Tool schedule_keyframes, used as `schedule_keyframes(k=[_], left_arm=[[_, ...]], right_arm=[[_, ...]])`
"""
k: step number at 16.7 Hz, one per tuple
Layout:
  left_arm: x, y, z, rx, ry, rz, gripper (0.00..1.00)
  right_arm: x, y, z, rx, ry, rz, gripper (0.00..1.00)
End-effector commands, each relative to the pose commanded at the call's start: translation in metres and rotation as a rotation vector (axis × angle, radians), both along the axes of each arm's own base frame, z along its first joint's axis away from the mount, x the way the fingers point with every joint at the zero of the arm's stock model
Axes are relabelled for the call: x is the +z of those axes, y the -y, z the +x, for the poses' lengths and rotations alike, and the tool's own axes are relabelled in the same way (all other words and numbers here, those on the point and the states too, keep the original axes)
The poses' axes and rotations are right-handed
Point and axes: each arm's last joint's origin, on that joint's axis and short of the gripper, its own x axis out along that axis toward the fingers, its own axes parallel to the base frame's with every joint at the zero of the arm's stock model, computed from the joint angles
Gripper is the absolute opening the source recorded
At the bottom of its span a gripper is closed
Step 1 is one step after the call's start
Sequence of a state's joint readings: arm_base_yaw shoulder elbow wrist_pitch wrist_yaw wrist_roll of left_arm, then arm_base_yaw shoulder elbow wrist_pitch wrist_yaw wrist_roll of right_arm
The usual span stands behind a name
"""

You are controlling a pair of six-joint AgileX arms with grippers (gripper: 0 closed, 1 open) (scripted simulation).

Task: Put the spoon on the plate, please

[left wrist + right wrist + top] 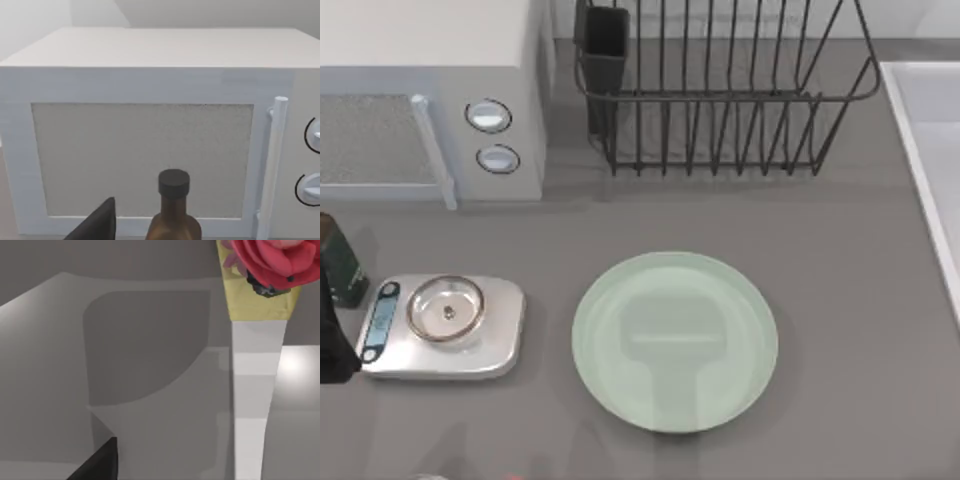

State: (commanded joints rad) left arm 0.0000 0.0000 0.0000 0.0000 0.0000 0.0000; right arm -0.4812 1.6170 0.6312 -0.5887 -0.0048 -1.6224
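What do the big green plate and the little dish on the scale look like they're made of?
The plate looks like glazed ceramic or glossy plastic: its pale mint surface is smooth and mirrors a dim shape. The small dish on the scale seems to be glass with a steel rim, as it is see-through inside a shiny metallic ring.

Even, soft light fills the top view; the plate (675, 341) carries a dim greyish reflection, perhaps of an arm above it; the dish rack (720, 90) casts a faint shadow forward; a bright glare patch sits on the table (295, 365) in the right wrist view.
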Motion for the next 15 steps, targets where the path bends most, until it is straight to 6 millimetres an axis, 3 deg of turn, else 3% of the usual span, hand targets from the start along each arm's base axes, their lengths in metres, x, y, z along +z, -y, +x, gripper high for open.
schedule_keyframes(k=[12,15], left_arm=[[0.0000,0.0000,0.0000,0.000,0.000,0.000,1.00],[0.0000,0.0000,0.0000,0.000,0.000,0.000,1.00]], right_arm=[[0.0000,0.0000,0.0000,0.000,0.000,0.000,0.02],[0.0000,0.0000,0.0000,0.000,0.000,0.000,0.00]])
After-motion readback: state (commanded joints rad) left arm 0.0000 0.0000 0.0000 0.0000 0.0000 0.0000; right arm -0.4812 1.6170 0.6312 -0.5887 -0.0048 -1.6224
